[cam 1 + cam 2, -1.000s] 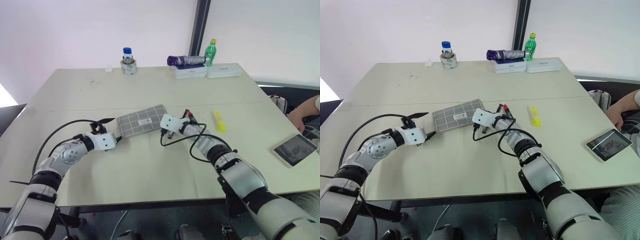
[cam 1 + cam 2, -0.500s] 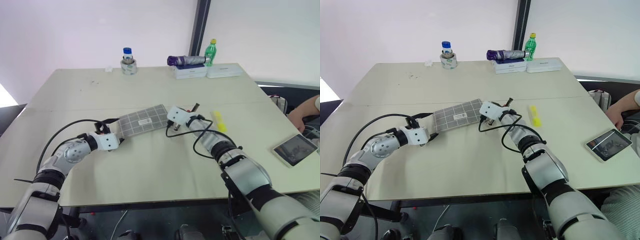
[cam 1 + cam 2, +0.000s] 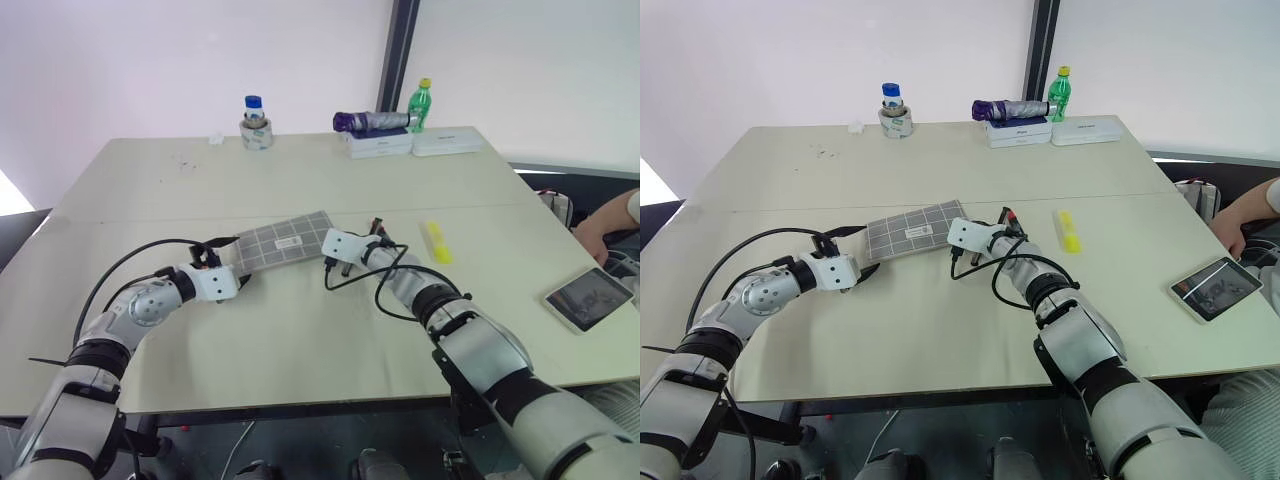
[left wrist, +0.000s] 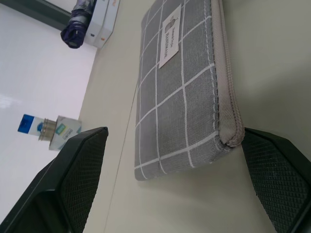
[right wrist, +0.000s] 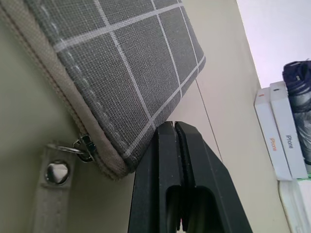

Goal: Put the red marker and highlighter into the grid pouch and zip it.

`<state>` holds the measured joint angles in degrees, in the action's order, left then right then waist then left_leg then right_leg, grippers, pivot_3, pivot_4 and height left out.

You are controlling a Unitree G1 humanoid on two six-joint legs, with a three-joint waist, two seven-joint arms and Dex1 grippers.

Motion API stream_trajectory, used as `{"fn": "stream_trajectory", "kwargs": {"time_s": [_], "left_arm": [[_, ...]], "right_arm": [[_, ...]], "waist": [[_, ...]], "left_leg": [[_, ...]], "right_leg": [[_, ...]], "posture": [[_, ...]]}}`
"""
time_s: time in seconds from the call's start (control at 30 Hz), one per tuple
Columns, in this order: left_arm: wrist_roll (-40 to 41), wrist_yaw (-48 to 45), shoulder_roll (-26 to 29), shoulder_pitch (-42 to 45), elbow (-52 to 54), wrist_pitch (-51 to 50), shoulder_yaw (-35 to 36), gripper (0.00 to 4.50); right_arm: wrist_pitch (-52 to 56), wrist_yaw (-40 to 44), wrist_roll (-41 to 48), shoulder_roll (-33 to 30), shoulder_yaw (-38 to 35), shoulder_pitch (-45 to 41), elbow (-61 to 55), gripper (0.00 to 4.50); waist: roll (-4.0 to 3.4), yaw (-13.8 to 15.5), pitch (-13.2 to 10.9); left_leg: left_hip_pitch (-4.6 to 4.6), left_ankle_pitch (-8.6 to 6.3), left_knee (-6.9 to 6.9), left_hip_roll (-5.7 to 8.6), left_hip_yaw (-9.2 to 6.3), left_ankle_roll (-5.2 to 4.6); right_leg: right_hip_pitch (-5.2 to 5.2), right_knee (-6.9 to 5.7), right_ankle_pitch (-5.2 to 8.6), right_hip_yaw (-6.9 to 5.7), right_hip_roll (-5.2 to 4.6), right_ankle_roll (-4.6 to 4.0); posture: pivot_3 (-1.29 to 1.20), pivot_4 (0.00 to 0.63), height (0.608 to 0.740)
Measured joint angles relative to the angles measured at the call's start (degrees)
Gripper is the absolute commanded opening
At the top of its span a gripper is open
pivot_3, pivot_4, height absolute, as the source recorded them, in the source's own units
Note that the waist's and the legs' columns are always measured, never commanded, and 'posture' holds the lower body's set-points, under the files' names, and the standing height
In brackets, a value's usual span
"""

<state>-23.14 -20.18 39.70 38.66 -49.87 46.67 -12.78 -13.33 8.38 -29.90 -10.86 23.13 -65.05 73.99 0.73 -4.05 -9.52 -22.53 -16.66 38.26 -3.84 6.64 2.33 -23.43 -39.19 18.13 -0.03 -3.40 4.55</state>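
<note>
The grid pouch (image 3: 283, 241) lies flat at mid-table, grey with white lines and a white label (image 4: 170, 36). My left gripper (image 3: 233, 260) is open, and its fingers (image 4: 73, 179) stand on either side of the pouch's near end. My right gripper (image 5: 170, 131) is shut on nothing, its tips beside the pouch's other corner, close to the zip pull (image 5: 82, 143). The red marker (image 3: 377, 222) shows its red cap just behind my right wrist, the rest hidden. The yellow highlighter (image 3: 436, 241) lies on the table to the right of that arm.
At the table's far edge stand a tape roll with a blue-capped jar (image 3: 257, 125), a folded umbrella on white boxes (image 3: 380, 130) and a green bottle (image 3: 421, 105). A tablet (image 3: 590, 298) lies at the right. A person's hand (image 3: 605, 232) rests beyond it.
My right hand swung off to the right half a second ago and has come back to the pouch's corner. The left gripper and the pouch have stayed put.
</note>
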Motion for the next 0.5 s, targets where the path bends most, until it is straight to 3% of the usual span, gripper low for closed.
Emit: {"fn": "stream_trajectory", "kwargs": {"time_s": [0.4,0.5], "left_arm": [[-0.01,0.0,0.0,0.0,-0.05,-0.06,0.0,4.5],[0.28,-1.55,-0.07,0.32,-0.69,-0.56,0.01,3.67]], "right_arm": [[-0.13,0.51,-0.5,-0.45,0.7,-0.1,-0.24,0.02],[-0.12,0.43,-0.45,-0.41,0.71,-0.1,-0.24,0.0]], "waist": [[0.0,-0.01,0.0],[0.0,-0.03,0.0]], "left_leg": [[0.01,0.0,0.01,0.0,0.0,0.0],[0.02,0.0,0.01,0.0,0.01,0.0]], "right_leg": [[0.0,-0.02,0.0,0.0,0.0,0.0],[0.0,-0.02,0.0,0.0,0.0,0.0]], "posture": [[0.0,0.15,0.74],[0.0,0.15,0.74]]}}
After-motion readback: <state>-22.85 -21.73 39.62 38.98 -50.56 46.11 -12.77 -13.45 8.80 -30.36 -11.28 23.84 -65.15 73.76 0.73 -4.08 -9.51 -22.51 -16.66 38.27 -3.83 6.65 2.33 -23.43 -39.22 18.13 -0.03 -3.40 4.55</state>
